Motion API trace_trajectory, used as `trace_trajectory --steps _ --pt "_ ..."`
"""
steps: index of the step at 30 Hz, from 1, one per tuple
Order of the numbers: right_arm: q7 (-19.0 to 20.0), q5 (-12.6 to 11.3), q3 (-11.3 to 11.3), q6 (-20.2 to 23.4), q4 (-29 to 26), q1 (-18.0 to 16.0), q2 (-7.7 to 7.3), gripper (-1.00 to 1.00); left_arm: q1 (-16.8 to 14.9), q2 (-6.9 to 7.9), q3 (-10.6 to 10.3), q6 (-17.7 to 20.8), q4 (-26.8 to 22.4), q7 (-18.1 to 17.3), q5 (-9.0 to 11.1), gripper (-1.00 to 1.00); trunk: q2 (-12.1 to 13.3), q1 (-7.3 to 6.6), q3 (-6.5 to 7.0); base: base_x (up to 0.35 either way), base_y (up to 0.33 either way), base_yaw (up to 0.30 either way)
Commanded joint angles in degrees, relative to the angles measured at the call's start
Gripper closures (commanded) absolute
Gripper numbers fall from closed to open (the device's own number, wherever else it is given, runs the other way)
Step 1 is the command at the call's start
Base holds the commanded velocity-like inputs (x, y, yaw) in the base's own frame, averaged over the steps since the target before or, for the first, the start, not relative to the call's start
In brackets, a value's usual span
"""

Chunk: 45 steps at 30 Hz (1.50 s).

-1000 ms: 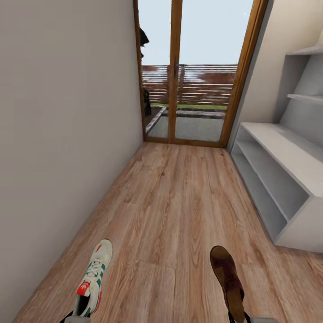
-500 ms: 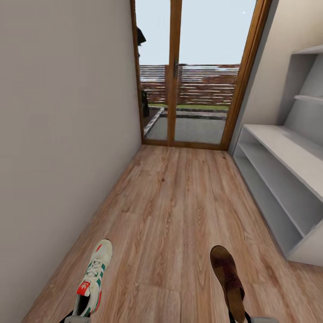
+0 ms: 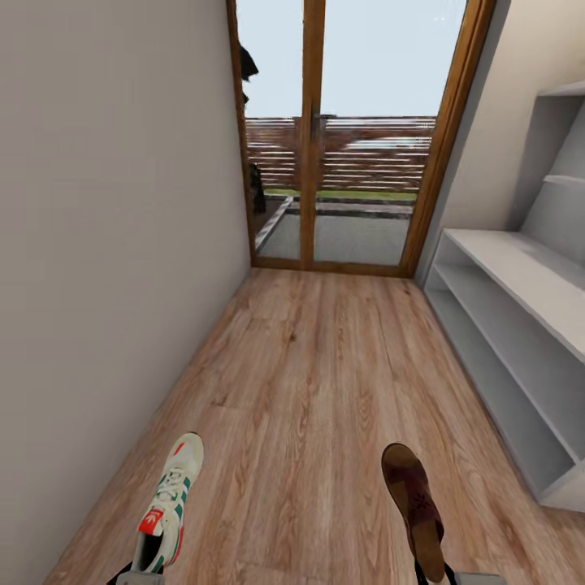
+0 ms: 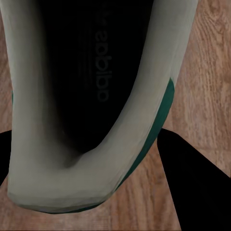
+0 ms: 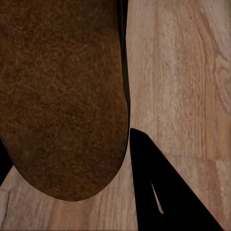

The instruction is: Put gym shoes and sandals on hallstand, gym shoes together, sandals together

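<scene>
One white gym shoe [image 3: 169,504] with green stripes and a red-orange tongue label hangs over the corridor floor [image 3: 325,382], heel in my left gripper [image 3: 135,575]. The left wrist view shows its dark inside and heel [image 4: 82,96] between the black fingers [image 4: 195,185]. One brown sandal [image 3: 413,508] is held by its heel in my right gripper [image 3: 435,575]; its brown sole [image 5: 62,96] lies between the fingers [image 5: 161,192] in the right wrist view. The pale hallstand [image 3: 520,276] stands along the right wall with bare shelves. The other gym shoe and sandal are out of view.
A plain wall [image 3: 106,244] runs close along the left. A wood-framed glass door [image 3: 349,138] closes the corridor's far end. Open plank floor stretches between the wall and the hallstand.
The camera has moved: the door and hallstand have shifted in the picture, and the hallstand's near end has slid toward the right edge. Both held shoes keep their place in the view.
</scene>
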Motion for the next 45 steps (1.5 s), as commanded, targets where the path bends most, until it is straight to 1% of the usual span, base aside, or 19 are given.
trace_trajectory --steps 1,22,45 --pt "0.4 0.1 -0.3 -0.1 -0.1 0.0 0.09 1.00 0.0 0.02 0.0 -0.1 0.1 -0.5 0.5 1.00 0.0 0.03 -0.04 0.338 0.000 -0.205" --pt "0.4 0.2 -0.3 -0.1 0.3 0.0 0.09 1.00 0.0 0.03 0.0 -0.1 0.1 -0.5 0.6 1.00 0.0 0.03 -0.04 0.338 0.000 -0.256" --pt "0.4 0.1 -0.3 -0.1 0.1 0.0 0.09 1.00 0.0 0.01 0.0 -0.1 0.1 -0.5 0.5 1.00 0.0 0.03 -0.04 0.339 0.000 -0.023"
